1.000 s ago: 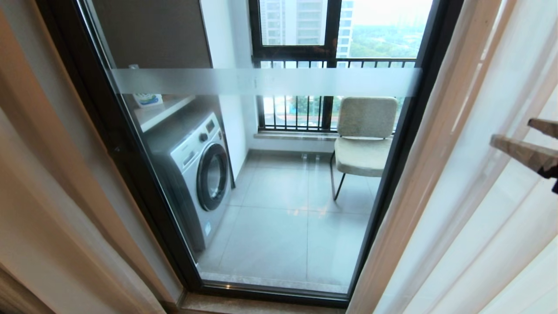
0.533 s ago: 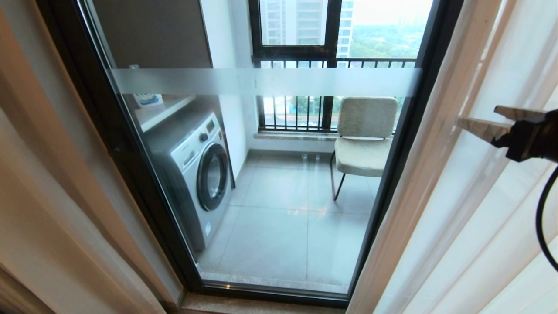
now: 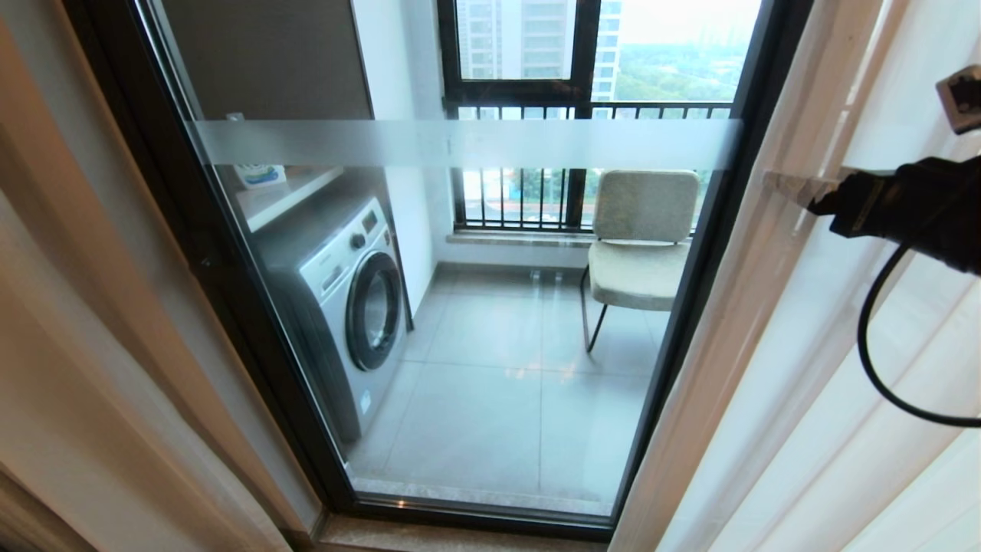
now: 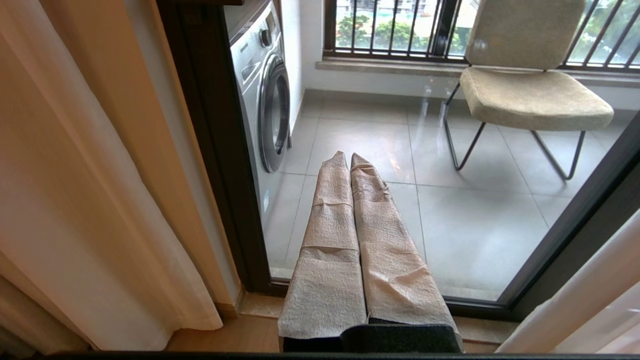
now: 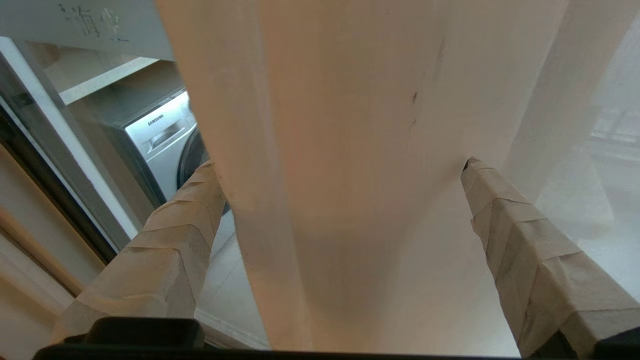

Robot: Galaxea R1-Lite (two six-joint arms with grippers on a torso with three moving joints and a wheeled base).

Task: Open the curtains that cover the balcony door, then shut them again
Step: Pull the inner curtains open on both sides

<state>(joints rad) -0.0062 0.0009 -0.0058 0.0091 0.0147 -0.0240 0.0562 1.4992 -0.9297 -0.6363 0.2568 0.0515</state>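
The balcony door (image 3: 475,144) stands uncovered in the middle, clear glass with a frosted band in a dark frame (image 3: 690,307). The curtains hang bunched at both sides: a beige one on the left (image 3: 92,307) and a beige edge with sheer white panels on the right (image 3: 766,345). My right gripper (image 3: 854,130) is raised at the right curtain's inner edge and is open wide. In the right wrist view a beige fold of curtain (image 5: 340,100) hangs between its spread fingers (image 5: 175,235), not pinched. My left gripper (image 4: 348,157) is parked low before the glass, shut and empty.
Behind the glass are a washing machine (image 3: 345,299) on the left, a padded chair (image 3: 640,245) on the right, and a barred window (image 3: 536,100) at the back. A stone threshold (image 3: 460,537) runs under the door. A black cable (image 3: 874,368) loops from my right wrist.
My right gripper has moved left to the right curtain's inner edge, spreading wider, with the fold now between its fingers. The curtains and the left arm have not moved.
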